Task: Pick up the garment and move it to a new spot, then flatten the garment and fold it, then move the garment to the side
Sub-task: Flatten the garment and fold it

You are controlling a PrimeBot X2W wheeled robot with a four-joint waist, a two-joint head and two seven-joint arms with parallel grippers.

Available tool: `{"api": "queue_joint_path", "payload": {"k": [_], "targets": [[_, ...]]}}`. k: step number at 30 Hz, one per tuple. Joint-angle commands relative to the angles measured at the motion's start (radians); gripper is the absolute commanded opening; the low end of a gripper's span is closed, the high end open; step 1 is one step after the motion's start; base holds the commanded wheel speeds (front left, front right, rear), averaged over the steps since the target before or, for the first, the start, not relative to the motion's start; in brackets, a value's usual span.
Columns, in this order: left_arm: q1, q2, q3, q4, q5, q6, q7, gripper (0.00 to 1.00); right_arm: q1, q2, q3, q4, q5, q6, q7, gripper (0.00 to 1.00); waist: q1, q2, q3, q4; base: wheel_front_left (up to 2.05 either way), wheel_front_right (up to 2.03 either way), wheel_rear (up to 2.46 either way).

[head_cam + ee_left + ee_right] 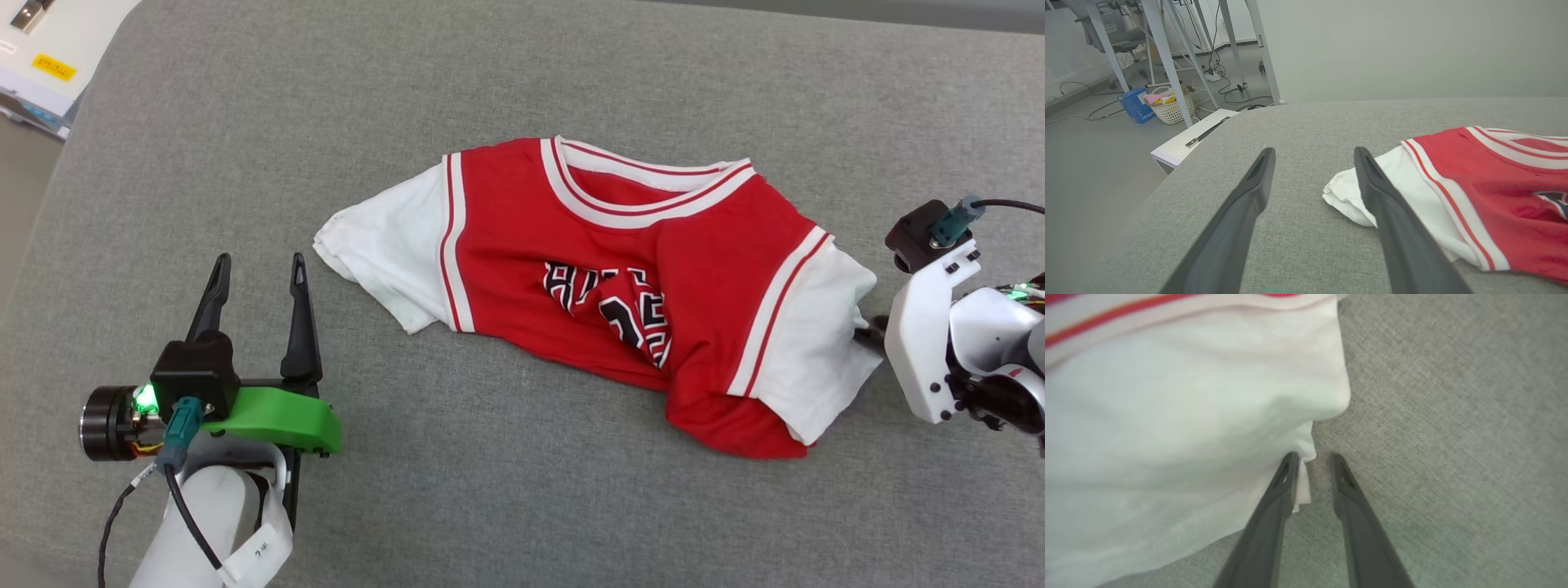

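The garment (637, 286) is a red jersey T-shirt with white sleeves and black lettering. It lies crumpled, front up, in the middle of the grey padded surface (506, 490). My left gripper (259, 265) rests open to the left of it, and its right finger stands beside the white left sleeve (1355, 192) with nothing between the fingers. My right gripper (867, 331) is at the garment's right sleeve (1167, 416). Its fingers are partly drawn together around the sleeve's hem edge (1302, 486), and a gap still shows between them (1314, 457).
A white box (49, 57) sits past the surface's far left corner. In the left wrist view, beyond the edge, there is a white cabinet (1188, 143), a laundry basket (1171, 108), a blue box (1135, 105) and metal table legs (1163, 53) on the floor.
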Motion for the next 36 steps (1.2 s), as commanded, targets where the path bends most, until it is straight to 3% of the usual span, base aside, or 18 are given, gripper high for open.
{"api": "queue_joint_path", "payload": {"k": [1, 10, 15, 20, 27, 36], "targets": [[0.001, -0.010, 0.010, 0.005, 0.018, -0.009, -0.006, 1.00, 0.035, 0.023, 0.036, 0.019, 0.016, 0.000, -0.017, 0.00, 0.0000, 0.0000, -0.019, -0.016, 0.00, 0.00, 0.00], [0.032, -0.042, 0.059, 0.019, 0.060, -0.051, -0.006, 1.00, 0.045, -0.114, -0.057, -0.141, 0.077, 0.000, -0.127, 0.00, 0.0000, 0.0000, -0.065, -0.043, 0.00, 0.00, 0.00], [0.036, -0.056, 0.081, 0.010, 0.080, -0.069, -0.006, 1.00, 0.066, -0.185, -0.160, -0.223, 0.093, 0.000, -0.103, 0.00, 0.0000, 0.0000, -0.048, -0.048, 0.00, 0.00, 0.00], [0.017, -0.073, 0.096, 0.002, 0.099, -0.092, -0.006, 1.00, 0.074, -0.228, -0.277, -0.207, 0.079, 0.000, -0.040, 0.00, 0.0000, 0.0000, -0.007, -0.038, 0.00, 0.00, 0.00], [-0.025, -0.094, 0.113, 0.009, 0.122, -0.120, -0.006, 1.00, 0.043, -0.194, -0.363, -0.062, -0.024, 0.000, 0.048, 0.00, 0.0000, 0.0000, 0.063, -0.024, 0.00, 0.00, 0.00], [-0.076, -0.118, 0.132, 0.029, 0.150, -0.151, -0.006, 1.00, 0.004, -0.047, -0.392, 0.170, -0.168, 0.000, 0.023, 0.00, 0.0000, 0.0000, 0.115, -0.008, 0.00, 0.00, 0.00]]}}
